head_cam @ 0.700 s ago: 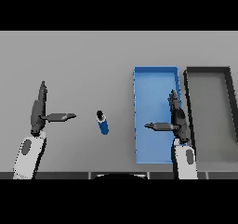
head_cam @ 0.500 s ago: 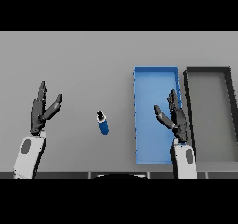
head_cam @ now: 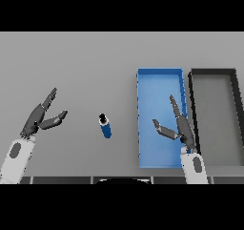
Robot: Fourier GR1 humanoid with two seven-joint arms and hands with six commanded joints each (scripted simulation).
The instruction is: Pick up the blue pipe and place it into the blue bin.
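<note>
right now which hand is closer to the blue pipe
Left, narrowly. The left hand is open over bare table left of the blue pipe; the right hand is open over the blue bin, right of the pipe.

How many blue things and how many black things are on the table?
Blue: 2, the blue pipe and the blue bin.
Black: 1, the black bin.
Total: 3.
</note>
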